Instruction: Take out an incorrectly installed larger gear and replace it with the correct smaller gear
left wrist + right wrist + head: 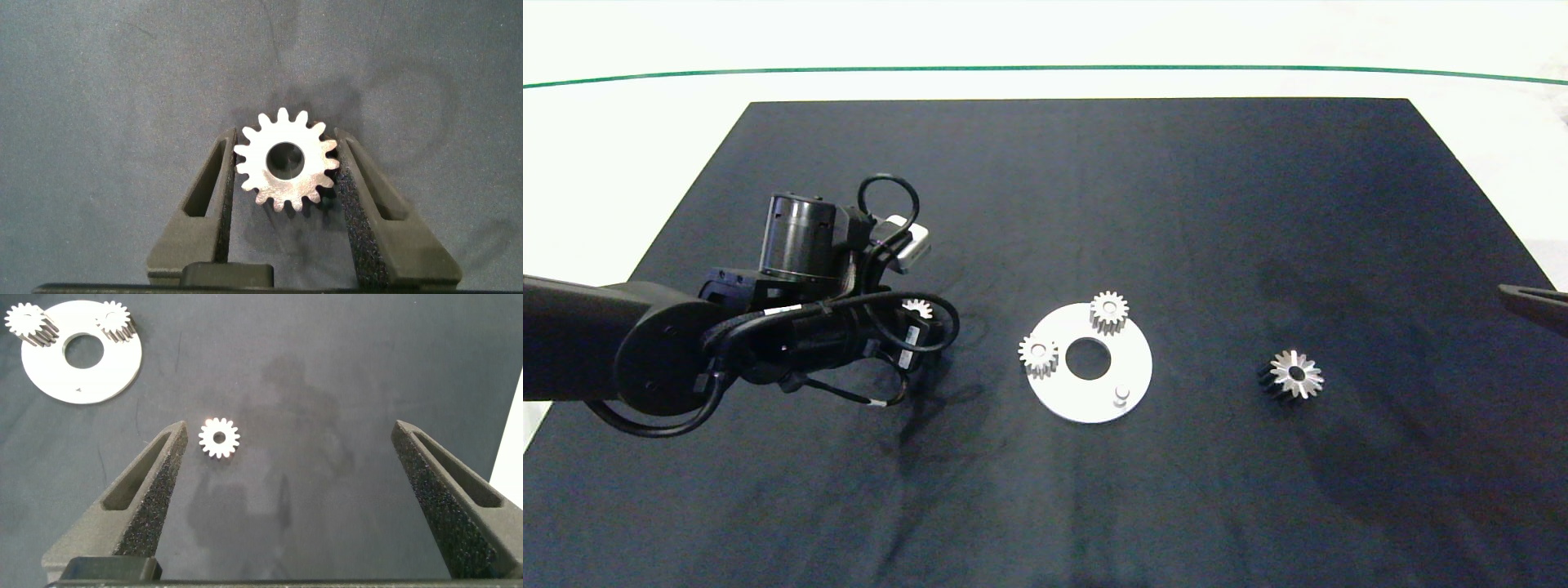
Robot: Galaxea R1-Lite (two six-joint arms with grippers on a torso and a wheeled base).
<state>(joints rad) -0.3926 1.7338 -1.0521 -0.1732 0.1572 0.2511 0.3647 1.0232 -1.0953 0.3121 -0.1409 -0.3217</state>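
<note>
A black mat (1094, 204) is spread over the white desk (621, 147). Near the middle of the mat a flat white round plate (1086, 392) with a big hole in its middle is seen. Two small gears are set on the plate: one at its far edge (1109, 311) and one at its left edge (1038, 355). A short bare peg (1121, 394) stands up from the near right part of the plate, and nothing is on it.

The larger gear (1294, 375), with long pointed teeth like a star, is lying on the mat to the right of the plate, well apart from it.

The left tool (286, 192) is held low over the mat, left of the plate. The smaller gear (286, 160) is seen between its two grey fingers (214, 196), with its teeth touching the pads on both sides, so it is gripped.

The right tool (290, 490) is seen only at the right edge of the head view, off to the right of the larger gear. Its fingers (147, 490) are spread wide apart and nothing is held in them.
</note>
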